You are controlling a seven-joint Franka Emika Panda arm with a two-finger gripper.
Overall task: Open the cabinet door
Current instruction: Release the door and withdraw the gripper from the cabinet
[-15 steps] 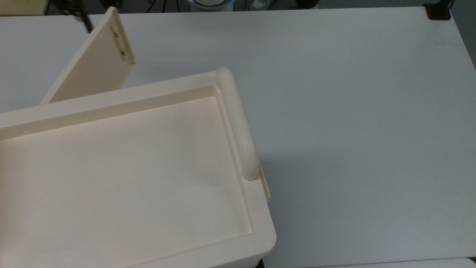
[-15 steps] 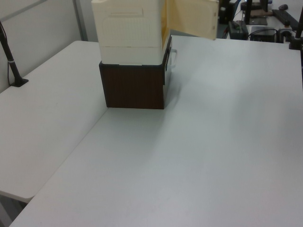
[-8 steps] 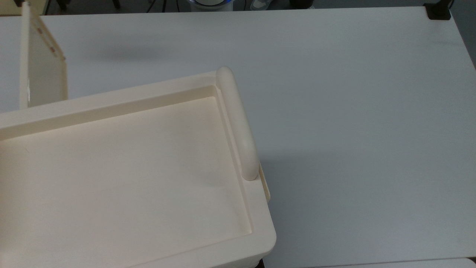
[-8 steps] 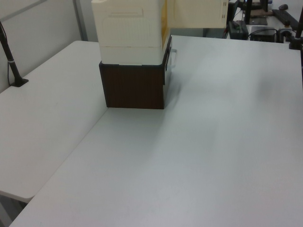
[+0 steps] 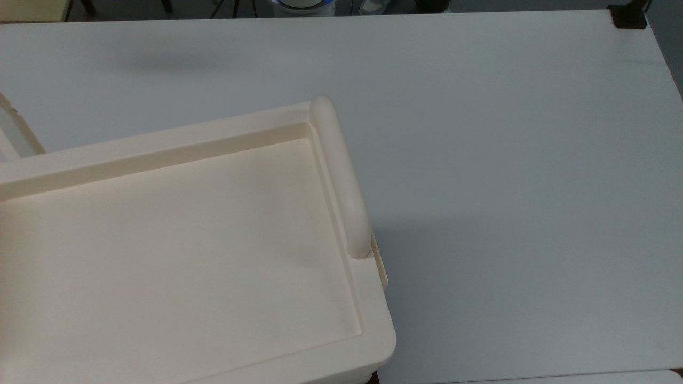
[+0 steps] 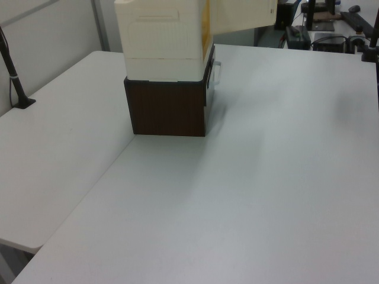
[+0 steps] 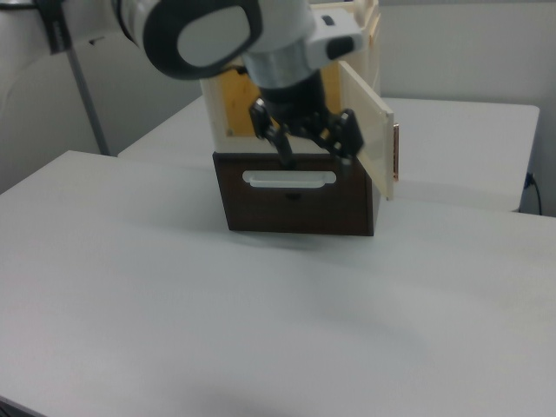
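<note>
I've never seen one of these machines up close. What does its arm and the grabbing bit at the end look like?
The arm is chunky, smooth and white, with rounded joints and a dark band circling one joint cap. A grey metal collar sits at its wrist. The tool is black, with two dark fingers.

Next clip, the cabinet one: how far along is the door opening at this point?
Done: the flat cream plastic cabinet door stands swung well out from the large cream-white plastic cabinet, exposing the yellow interior. In hand: nothing; the two-finger gripper hangs open in front of the opening, off the door. Left: apparently little beyond pulling the arm clear, unless a wider swing is wanted.
</note>
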